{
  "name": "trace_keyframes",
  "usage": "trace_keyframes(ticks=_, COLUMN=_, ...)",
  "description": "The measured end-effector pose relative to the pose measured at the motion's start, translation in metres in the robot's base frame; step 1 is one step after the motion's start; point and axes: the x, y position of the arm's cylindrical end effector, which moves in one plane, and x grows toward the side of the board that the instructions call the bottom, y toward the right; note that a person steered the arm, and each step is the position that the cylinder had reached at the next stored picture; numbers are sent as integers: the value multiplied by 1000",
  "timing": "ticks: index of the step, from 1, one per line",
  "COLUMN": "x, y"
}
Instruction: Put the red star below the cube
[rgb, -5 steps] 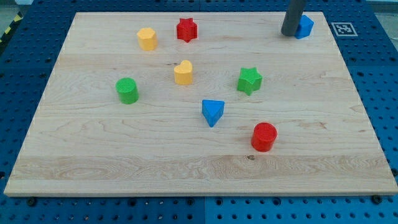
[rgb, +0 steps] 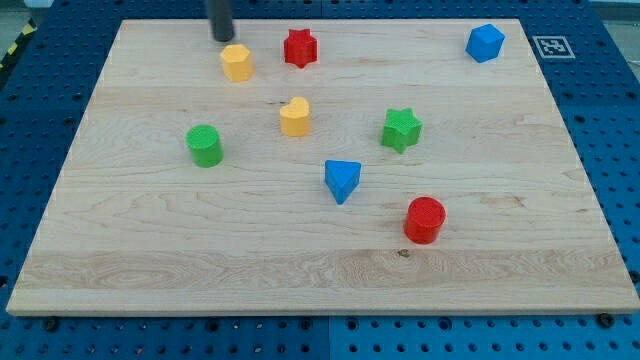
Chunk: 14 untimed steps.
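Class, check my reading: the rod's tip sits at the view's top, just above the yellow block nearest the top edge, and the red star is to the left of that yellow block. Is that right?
One detail is wrong. In the camera view the red star lies to the view's right of that yellow block, not its left. The rest holds: my tip is at the view's top, just above that yellow block.

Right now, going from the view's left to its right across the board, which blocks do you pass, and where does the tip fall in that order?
Green cylinder → my tip → yellow block → yellow heart → red star → blue triangle → green star → red cylinder → blue cube.
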Motion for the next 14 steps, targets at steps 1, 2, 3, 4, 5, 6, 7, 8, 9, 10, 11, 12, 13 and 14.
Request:
trace_keyframes(ticks=1, x=1, y=10)
trace_keyframes(ticks=2, x=1, y=40)
trace_keyframes(ticks=3, x=10, y=77)
trace_keyframes(ticks=4, x=24, y=115)
trace_keyframes(ticks=5, x=38, y=155)
trace_keyframes(ticks=6, x=58, y=185)
trace_keyframes(ticks=7, x=79, y=209)
trace_keyframes(ticks=8, x=99, y=234)
trace_keyframes(ticks=9, x=119, y=256)
trace_keyframes(ticks=10, x=132, y=274)
trace_keyframes(ticks=11, x=131, y=276)
trace_keyframes(ticks=12, x=126, y=284)
trace_keyframes(ticks=13, x=109, y=308)
trace_keyframes(ticks=14, x=100, y=319)
